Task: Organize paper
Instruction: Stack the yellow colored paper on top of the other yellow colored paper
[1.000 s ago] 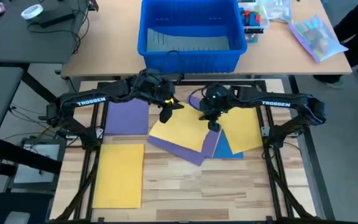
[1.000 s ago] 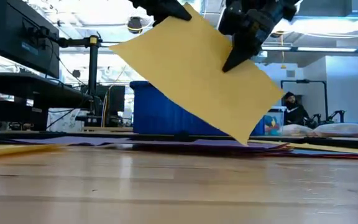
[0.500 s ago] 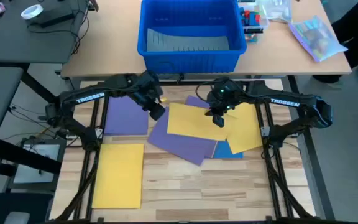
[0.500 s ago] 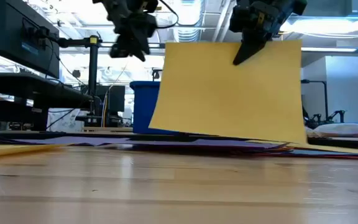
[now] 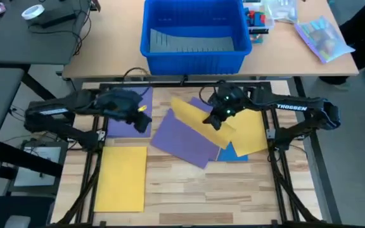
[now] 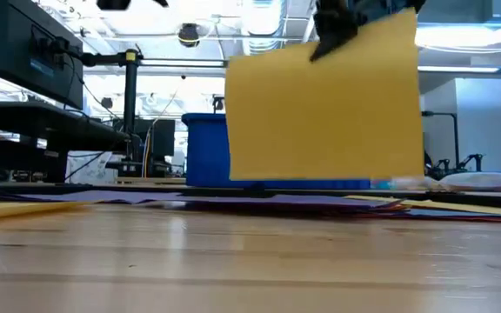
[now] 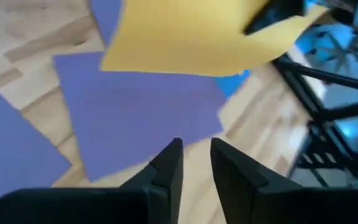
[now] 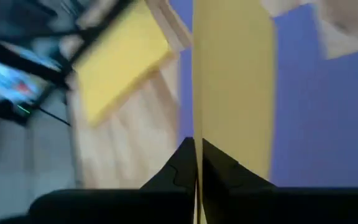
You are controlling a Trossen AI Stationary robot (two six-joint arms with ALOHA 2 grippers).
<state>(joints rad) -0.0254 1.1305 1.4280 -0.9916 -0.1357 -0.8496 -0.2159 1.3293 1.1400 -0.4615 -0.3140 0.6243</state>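
Observation:
My right gripper (image 5: 215,119) is shut on a yellow sheet of paper (image 6: 324,104), which hangs above the pile in the middle of the table. Below it a purple sheet (image 5: 185,140) lies flat over a blue sheet (image 5: 230,152) and next to a yellow sheet (image 5: 253,132). Another purple sheet (image 5: 127,121) lies at the far left, and one more yellow sheet (image 5: 120,178) lies at the near left. My left gripper (image 5: 142,121) hovers over the left purple sheet, its fingers (image 7: 169,165) a little open with nothing between them. My right gripper pinches the yellow sheet's upper edge (image 8: 219,121) between its two fingers, one single layer. The fingers (image 6: 324,43) come from above. The sheet hangs upright below them, flat and nearly square to the table, its lower edge (image 6: 320,178) clear of the pile.
A big blue bin (image 5: 192,38) stands on the desk beyond the table's far edge, with a clear bag of coloured things (image 5: 325,38) at the far right. Bare wood (image 5: 195,190) shows along the near edge, between the arms' black frames.
My left gripper has come away from the yellow sheet's corner and drawn back toward the table's left edge. My right gripper has kept its hold and risen; the sheet has swung from a slant to hanging upright, its lower edge lifted clear of the pile.

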